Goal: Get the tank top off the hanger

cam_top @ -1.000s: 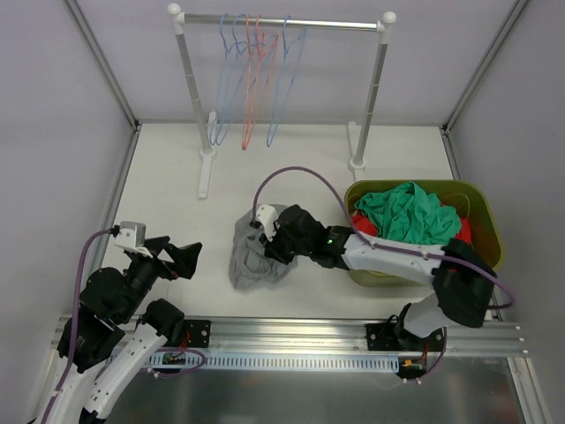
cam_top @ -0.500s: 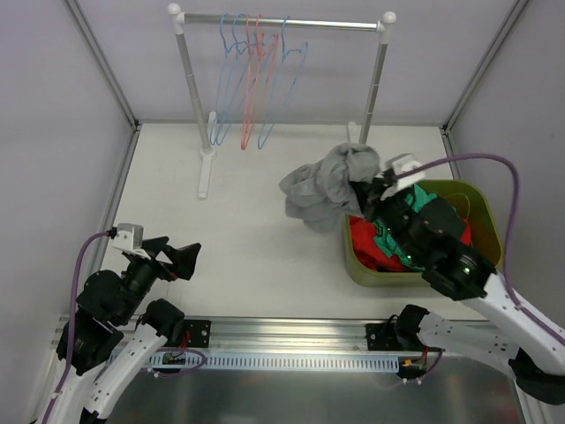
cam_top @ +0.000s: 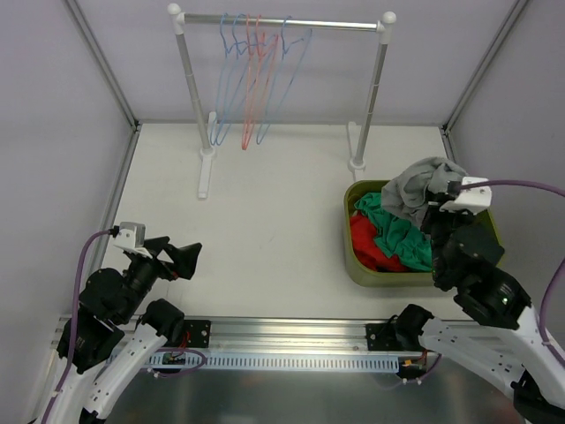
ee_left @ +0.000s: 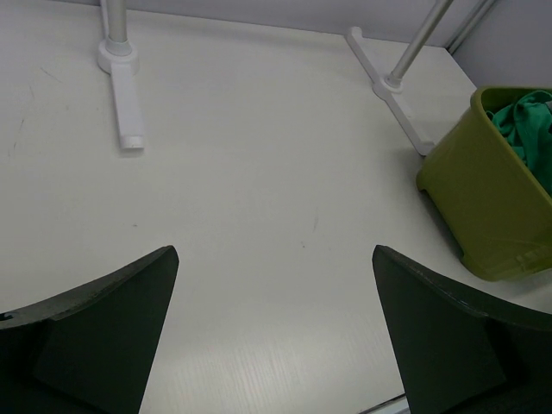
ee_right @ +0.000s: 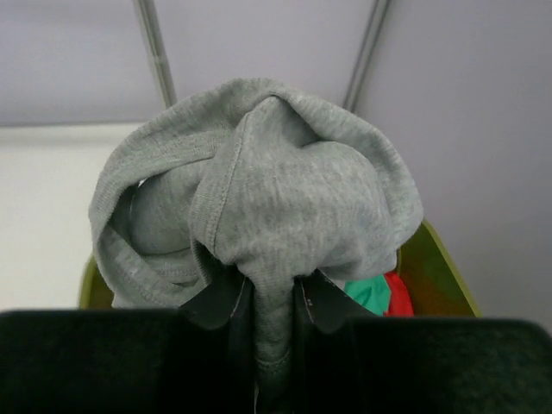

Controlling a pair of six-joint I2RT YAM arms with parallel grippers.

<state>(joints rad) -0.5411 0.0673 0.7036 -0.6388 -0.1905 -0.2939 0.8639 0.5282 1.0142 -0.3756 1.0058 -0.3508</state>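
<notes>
My right gripper (ee_right: pixel 263 297) was pinched tight on the bunched grey tank top (ee_right: pixel 259 181), holding it just above the bin (cam_top: pixel 355 256), well apart from the hangers (cam_top: pixel 256 79). The left gripper (ee_left: pixel 273 259) sat wide open, empty. I judged the drop came next: open the jaws over the bin.

My top view looks down from above and behind the arm bases, taking in the whole table (cam_top: pixel 265 230) out to the rack (cam_top: pixel 344 24). My left wrist view sits low, facing forward across the table toward the rack's feet. My right wrist view is very close, filled by the grey tank top (ee_right: pixel 259 190). All three share the green bin (cam_top: pixel 388 278).
</notes>
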